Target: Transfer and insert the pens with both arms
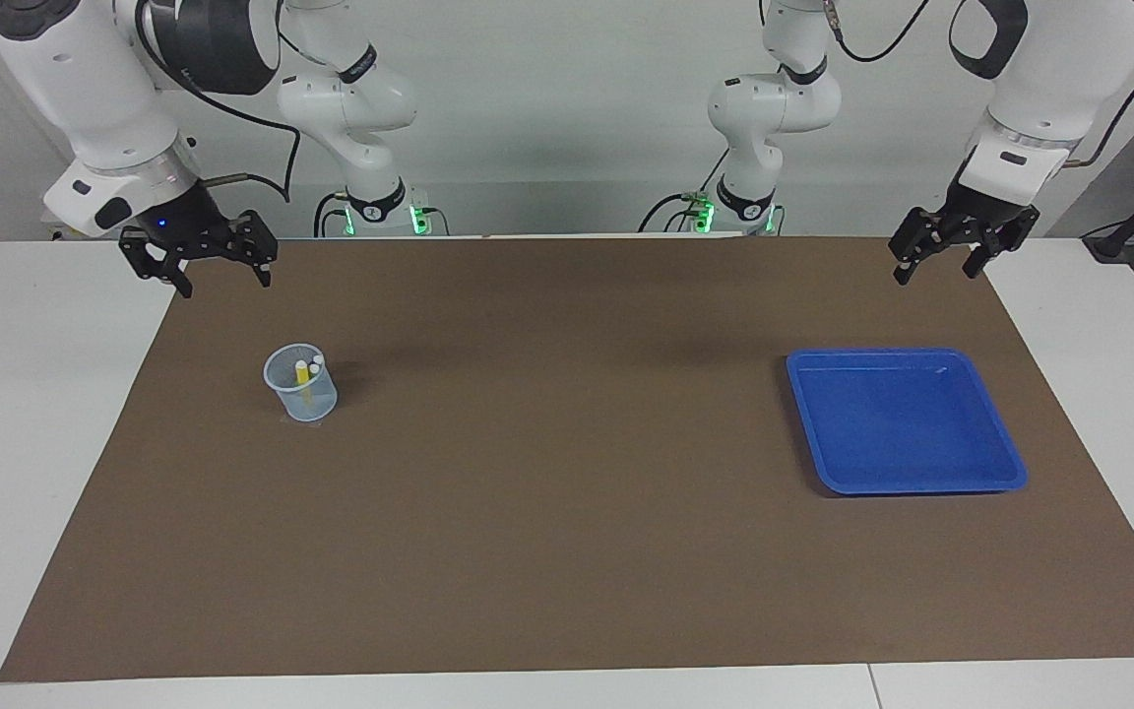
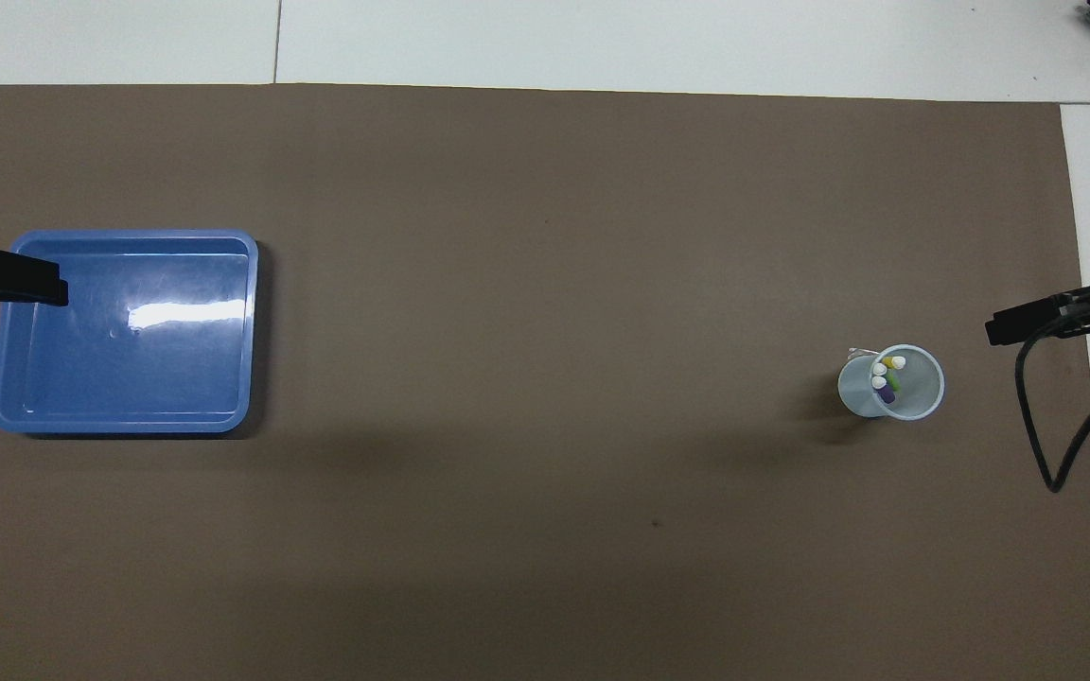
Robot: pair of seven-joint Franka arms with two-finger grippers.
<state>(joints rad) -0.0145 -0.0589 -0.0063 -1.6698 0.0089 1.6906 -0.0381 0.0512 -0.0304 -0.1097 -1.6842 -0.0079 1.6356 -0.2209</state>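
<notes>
All three pens, purple, green and yellow, stand pale ends up in the clear cup toward my right arm's end of the brown mat, leaning together against its wall, which I judge is where the job wants them. The blue tray toward my left arm's end holds nothing, so I read the transfer as done. My right gripper hangs over the mat's edge at that arm's end, well apart from the cup, fingers spread wide and holding nothing. My left gripper waits high over the tray's end of the mat, just as wide and just as bare, clear of the tray's rim.
</notes>
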